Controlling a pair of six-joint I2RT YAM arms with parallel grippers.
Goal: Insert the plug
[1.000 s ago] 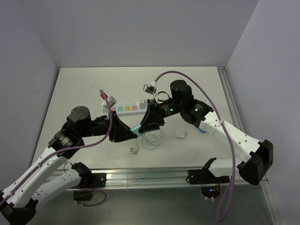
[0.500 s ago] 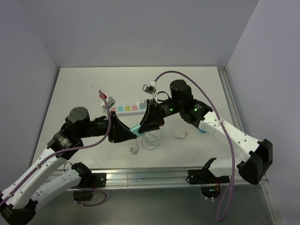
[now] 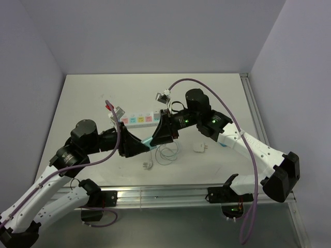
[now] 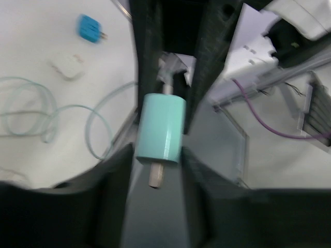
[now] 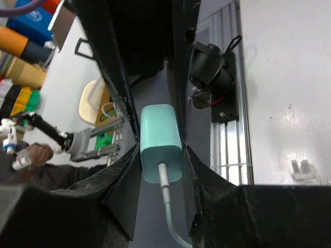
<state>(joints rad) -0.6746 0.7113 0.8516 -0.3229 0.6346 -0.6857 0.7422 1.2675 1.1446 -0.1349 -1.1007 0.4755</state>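
A teal plug [image 3: 149,141] with a pale cable hangs above the table's middle, between both grippers, which meet tip to tip. In the right wrist view the plug [image 5: 161,142] has its cable end towards the camera. My right gripper [image 5: 161,155] is shut on it, both fingers pressing its sides. In the left wrist view the plug [image 4: 160,126] points its pin at the camera. My left gripper [image 4: 158,170] flanks that end, open by a thin gap on each side. A white power strip [image 3: 138,120] with coloured sockets lies just behind the grippers.
A loose cable coil [image 3: 168,152] lies under the grippers. Beside it are a white adapter [image 3: 199,148] to the right and a small white plug [image 3: 148,165] nearer the front rail. A blue adapter [image 4: 89,27] lies further right. Purple cables arch over both arms.
Both grippers and the plug have drifted slightly left. My left jaws have widened a little, and my right jaws have narrowed onto the plug.
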